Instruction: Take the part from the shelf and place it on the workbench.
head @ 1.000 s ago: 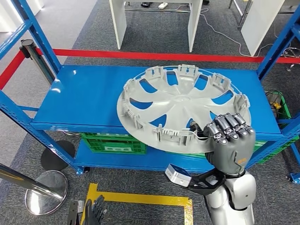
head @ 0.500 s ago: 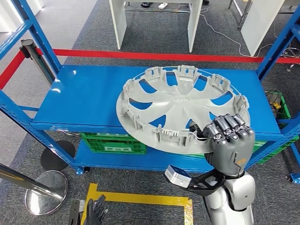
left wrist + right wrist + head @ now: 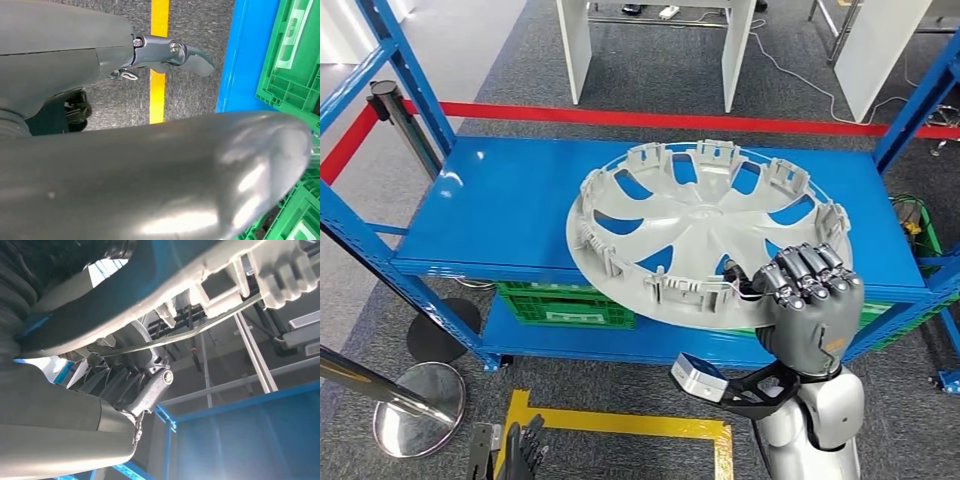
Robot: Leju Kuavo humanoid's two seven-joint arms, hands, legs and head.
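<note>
right hand (image 3: 809, 305) fingers (image 3: 803, 272) clamped on rim of grey wheel cover (image 3: 701, 225), tilted above blue shelf (image 3: 493, 205), left hand (image 3: 520, 450) hanging low, fingers extended, holding nothing

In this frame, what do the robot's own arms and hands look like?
The right hand is dark grey with a rounded shell back carrying a small orange marking, and black segmented fingers. Its forearm is glossy silver, with a black bracket holding a small grey camera box. The left hand shows dark fingers low in the head view.

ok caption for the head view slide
Right hand gripping the grey plastic wheel cover at its rim over the blue metal shelf.
</note>
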